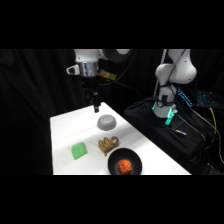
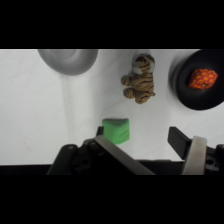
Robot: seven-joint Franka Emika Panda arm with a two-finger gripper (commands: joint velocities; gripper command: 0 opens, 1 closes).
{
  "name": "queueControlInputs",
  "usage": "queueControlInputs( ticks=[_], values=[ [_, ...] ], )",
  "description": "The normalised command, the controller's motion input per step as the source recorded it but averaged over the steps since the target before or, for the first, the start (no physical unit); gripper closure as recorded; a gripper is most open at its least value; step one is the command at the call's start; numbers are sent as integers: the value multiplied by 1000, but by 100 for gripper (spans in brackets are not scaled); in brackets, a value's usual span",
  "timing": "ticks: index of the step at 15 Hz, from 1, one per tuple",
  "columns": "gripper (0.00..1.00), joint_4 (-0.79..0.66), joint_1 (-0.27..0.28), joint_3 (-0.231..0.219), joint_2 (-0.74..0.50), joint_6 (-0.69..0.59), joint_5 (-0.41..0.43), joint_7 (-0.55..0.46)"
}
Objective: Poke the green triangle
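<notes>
The gripper (image 1: 96,107) hangs in the air above the far end of the white table (image 1: 65,130). In the wrist view its two fingers (image 2: 180,141) stand wide apart with nothing between them, so the jaws are open and empty.

The green triangle (image 2: 116,130) lies flat on the table. In the wrist view it sits just past the gripper's black parts, nearer one side than the middle of the gap. In the side view the green triangle (image 1: 78,150) is well apart from the gripper, closer to the front of the table, and nothing touches it.

Take the green triangle as the marker. A little toy tiger (image 1: 107,145) with brown and black stripes lies near it, on the side toward the arm's base. Past the tiger, farther from the triangle, stands a black bowl (image 1: 113,165) with a round orange thing (image 1: 125,166) inside. A grey dome (image 1: 106,121) sits beyond the triangle, toward the far end of the table, close below the gripper.
</notes>
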Motion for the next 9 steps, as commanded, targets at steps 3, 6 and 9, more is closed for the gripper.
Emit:
queueControlInputs(
  ticks=[3,6,9],
  values=[
    [0,143,-11,18,108,-10,-59,91],
    [0,461,-9,13,350,-56,-71,129],
    [0,665,-18,-1,507,-98,-76,121]
  ],
)
